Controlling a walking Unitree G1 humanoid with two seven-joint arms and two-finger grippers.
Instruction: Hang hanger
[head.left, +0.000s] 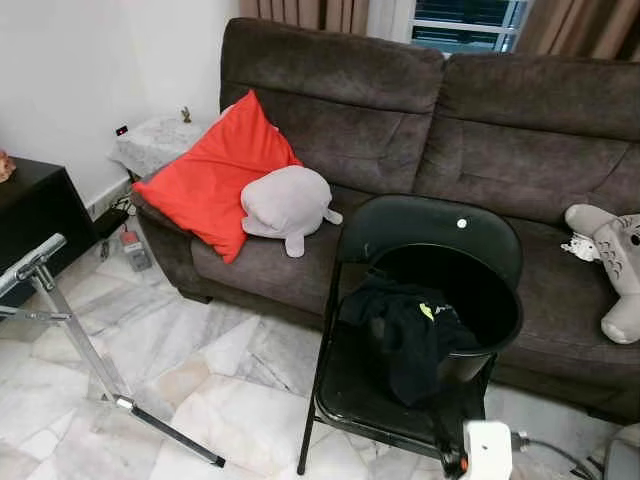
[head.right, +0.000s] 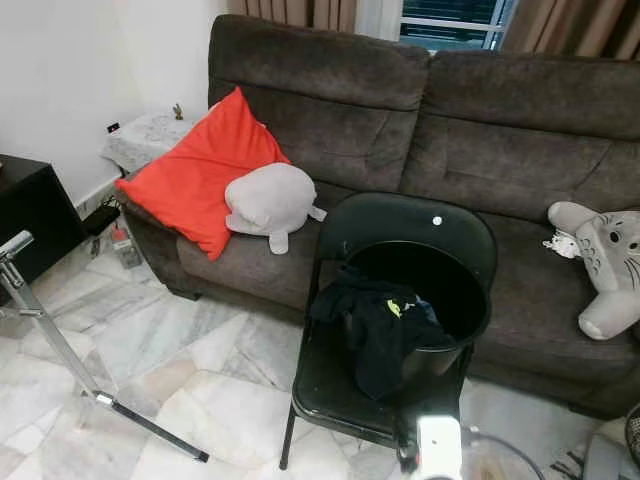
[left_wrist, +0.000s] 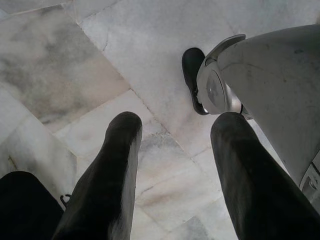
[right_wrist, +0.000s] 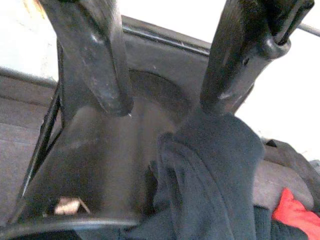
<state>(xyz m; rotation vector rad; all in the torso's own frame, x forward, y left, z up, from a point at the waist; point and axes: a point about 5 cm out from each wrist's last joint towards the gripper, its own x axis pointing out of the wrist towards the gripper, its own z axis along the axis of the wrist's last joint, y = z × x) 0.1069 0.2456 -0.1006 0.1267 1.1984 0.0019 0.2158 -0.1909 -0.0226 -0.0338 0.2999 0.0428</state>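
Black garment (head.left: 410, 330) (draped) over bucket (head.left: 500, 300)

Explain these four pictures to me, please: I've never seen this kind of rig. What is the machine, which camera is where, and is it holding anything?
This is a walking humanoid robot with two arms, each ending in a two-fingered black pincer. The two wide pictures come from a stereo camera on its head, looking down at a brown sofa with a red cushion and a grey plush toy. In front stands a black folding chair carrying a black bucket, with dark clothing draped over its rim. A metal rack stands at the left.

The other two pictures come from wrist cameras. The left pincer hangs open over the marble floor. The right pincer is open just in front of the clothing and bucket. Neither holds anything.
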